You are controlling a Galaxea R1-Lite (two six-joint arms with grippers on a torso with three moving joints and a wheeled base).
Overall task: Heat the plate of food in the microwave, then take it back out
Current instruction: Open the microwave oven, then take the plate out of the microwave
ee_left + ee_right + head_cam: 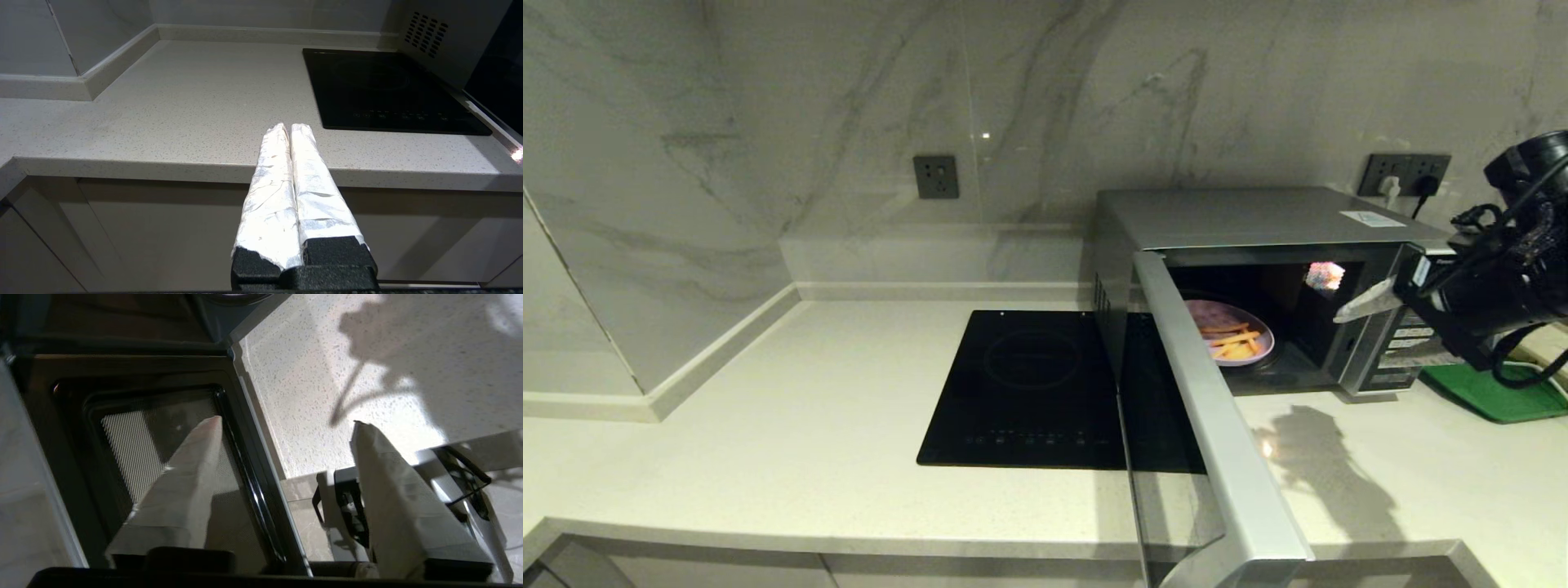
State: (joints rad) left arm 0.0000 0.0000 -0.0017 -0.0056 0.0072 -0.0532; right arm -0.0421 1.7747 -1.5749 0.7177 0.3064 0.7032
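1. While the door (1217, 425) of the microwave (1258, 220) stands swung wide toward the robot, the surface (768, 425) around the oven carries nothing of the task; the whole job is centred on the microwave, which sits against the marble wall.
2. Left of the microwave, touching its side line, the black cooktop (1029, 384) lies flush and plays no part.
3. Right of the microwave, just beside its base, a corner of a green tray (1494, 396) shows, bare as far as can be seen.
4. Inside the microwave, on the floor of the cavity toward its left half, the plate of food (1232, 331) rests with its orange sticks on top. So loading is done; whether heating is finished cannot be told from this, since the open door fits either stage.
5. In front of the microwave's button panel, at its right edge, the right hand (1364, 304) hangs in the air with its wrapped fingers (184, 486) spread well apart and nothing between them.
6. Far left of the microwave, higher than the surface's front edge, the left hand (289, 130) sits parked, its two fingers pressed together on nothing.
7. What is left, by my reading: either closing the door and running the oven, or reaching in and lifting the plate out onto the surface.
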